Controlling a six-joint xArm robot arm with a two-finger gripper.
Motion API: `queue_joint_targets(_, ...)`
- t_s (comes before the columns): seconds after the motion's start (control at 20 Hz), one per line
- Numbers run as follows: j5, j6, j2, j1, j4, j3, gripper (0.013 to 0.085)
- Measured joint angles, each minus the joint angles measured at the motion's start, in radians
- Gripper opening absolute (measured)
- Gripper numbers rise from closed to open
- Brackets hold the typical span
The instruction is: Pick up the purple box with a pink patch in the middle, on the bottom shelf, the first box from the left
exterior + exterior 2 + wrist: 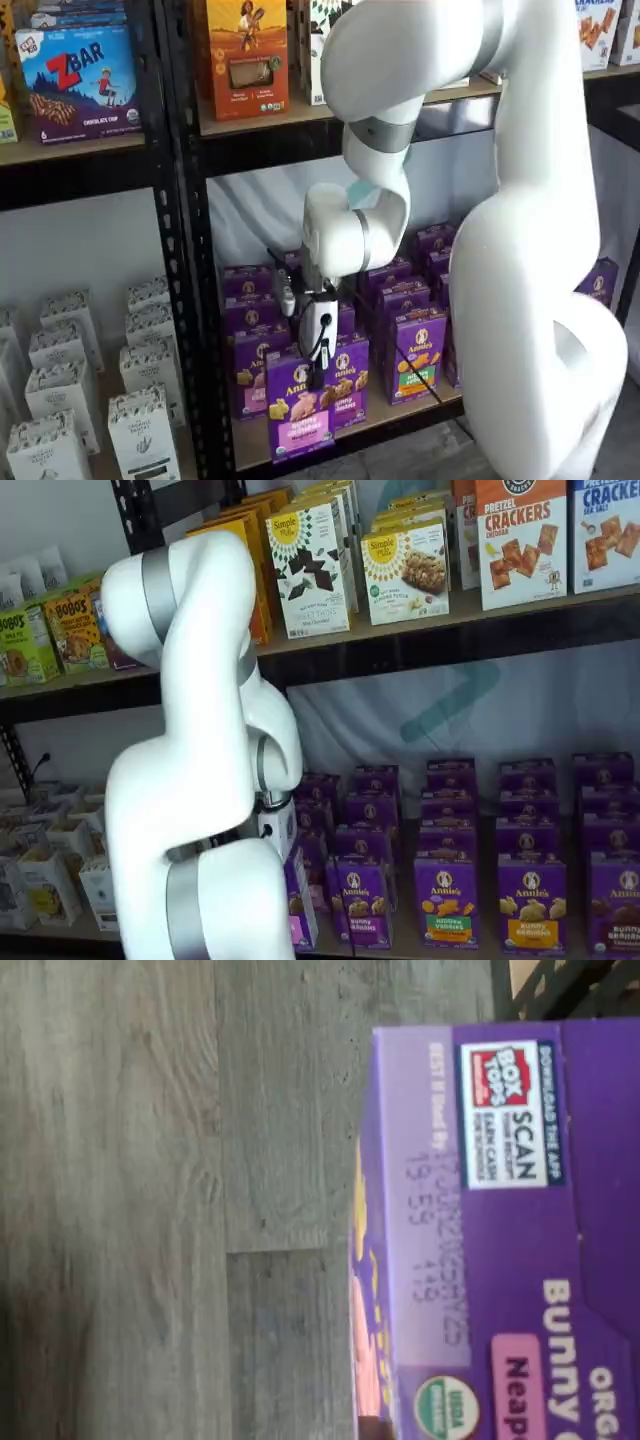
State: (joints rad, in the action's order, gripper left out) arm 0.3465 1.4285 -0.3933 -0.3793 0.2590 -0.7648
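The purple box (300, 408) is an upright Annie's carton with a pink band low on its front. It hangs forward of the bottom shelf (392, 413), off the board, with my gripper (317, 377) shut on its top edge. The wrist view shows the carton's top flap (520, 1260) close up, with a Box Tops mark and a pink patch. In a shelf view the white arm hides all but a thin side of the carton (299, 905); the gripper itself is partly hidden there.
Several more Annie's cartons stand in rows on the shelf, one with a purple band (347, 388) and one with a green band (415, 355). A black perforated upright (185, 300) stands to the left, with white cartons (140, 430) beyond it. Grey plank floor (150, 1210) lies below.
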Motion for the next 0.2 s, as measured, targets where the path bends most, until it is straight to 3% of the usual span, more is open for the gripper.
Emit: queue_joint_targets(0.2, 0.017, -0.011, 0.026, 0.008, -0.02, 0.017, 0.033)
